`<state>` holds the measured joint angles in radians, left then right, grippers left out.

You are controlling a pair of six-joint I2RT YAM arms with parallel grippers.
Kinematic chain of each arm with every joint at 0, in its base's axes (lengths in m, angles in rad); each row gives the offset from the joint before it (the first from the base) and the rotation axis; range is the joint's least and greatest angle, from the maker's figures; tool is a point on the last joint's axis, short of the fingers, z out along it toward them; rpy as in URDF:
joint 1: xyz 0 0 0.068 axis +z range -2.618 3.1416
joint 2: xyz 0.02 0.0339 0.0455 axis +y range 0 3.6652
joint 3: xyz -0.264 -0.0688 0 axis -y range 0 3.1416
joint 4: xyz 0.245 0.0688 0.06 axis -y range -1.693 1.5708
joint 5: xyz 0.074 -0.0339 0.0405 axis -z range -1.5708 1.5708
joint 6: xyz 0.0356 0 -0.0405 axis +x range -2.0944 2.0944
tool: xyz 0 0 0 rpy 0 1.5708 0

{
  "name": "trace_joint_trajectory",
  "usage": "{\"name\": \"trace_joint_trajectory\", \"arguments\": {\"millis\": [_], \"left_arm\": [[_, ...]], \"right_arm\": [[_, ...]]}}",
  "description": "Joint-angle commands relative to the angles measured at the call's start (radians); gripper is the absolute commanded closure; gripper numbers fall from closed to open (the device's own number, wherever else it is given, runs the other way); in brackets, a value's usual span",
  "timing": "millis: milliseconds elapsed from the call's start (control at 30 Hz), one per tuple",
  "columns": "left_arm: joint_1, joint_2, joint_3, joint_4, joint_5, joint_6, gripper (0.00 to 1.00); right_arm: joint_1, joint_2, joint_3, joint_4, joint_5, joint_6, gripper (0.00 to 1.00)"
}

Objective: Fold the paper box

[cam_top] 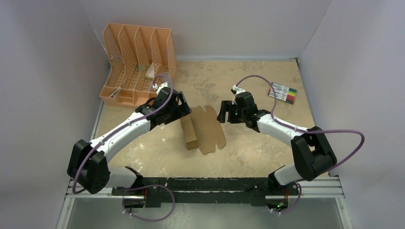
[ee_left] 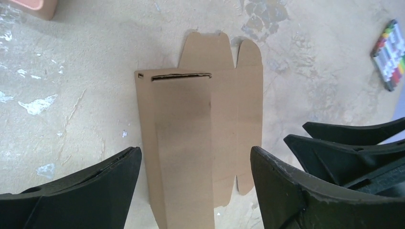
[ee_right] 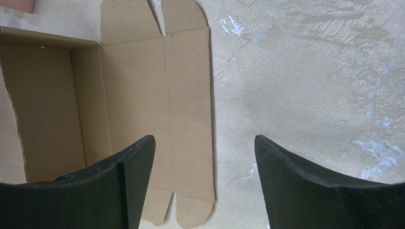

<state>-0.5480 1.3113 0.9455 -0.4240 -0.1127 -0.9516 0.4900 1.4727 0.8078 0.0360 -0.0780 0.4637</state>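
the paper box (cam_top: 204, 129) is lying partly folded on the table (cam_top: 248, 86) between both arms. the left gripper (ee_left: 196, 157) is hovering above it, jaws spread wide. the right gripper (ee_right: 204, 143), also spread, is hovering over its right edge.

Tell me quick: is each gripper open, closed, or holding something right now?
Left gripper: open above the paper box, holding nothing.
Right gripper: open over the box's flat edge, holding nothing.
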Motion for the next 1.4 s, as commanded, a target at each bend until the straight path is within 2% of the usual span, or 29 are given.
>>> {"name": "trace_joint_trajectory", "arguments": {"millis": [0,133,300,800,967,1167,1267,1333,1367], "left_arm": [[-0.070,0.084,0.120,-0.156,-0.172,-0.003,0.16],[-0.109,0.144,0.190,-0.236,-0.278,0.009,0.16],[-0.122,0.187,0.193,-0.232,-0.272,0.011,0.18],[-0.121,0.114,0.096,-0.111,-0.209,-0.013,0.49],[-0.110,0.063,0.042,-0.069,-0.187,-0.020,0.50],[-0.022,-0.071,-0.146,0.133,-0.022,-0.066,0.50],[0.022,-0.109,-0.215,0.176,0.035,-0.085,0.52],[0.025,-0.113,-0.204,0.156,0.030,-0.070,0.47],[0.023,-0.109,-0.184,0.127,0.014,-0.063,0.41]], "right_arm": [[-0.002,-0.007,0.023,0.022,0.004,0.014,0.21],[-0.002,-0.021,0.015,0.022,0.013,0.005,0.21],[-0.002,-0.029,0.008,0.024,0.015,-0.009,0.21],[-0.004,-0.007,0.051,0.014,-0.033,-0.042,0.21],[-0.004,-0.005,0.067,0.010,-0.070,-0.043,0.21],[-0.005,0.014,0.083,0.005,-0.107,-0.034,0.21],[-0.005,0.028,0.096,-0.011,-0.123,-0.036,0.21],[-0.005,0.030,0.098,-0.014,-0.121,-0.036,0.21],[-0.005,0.029,0.099,-0.016,-0.117,-0.036,0.21]]}}
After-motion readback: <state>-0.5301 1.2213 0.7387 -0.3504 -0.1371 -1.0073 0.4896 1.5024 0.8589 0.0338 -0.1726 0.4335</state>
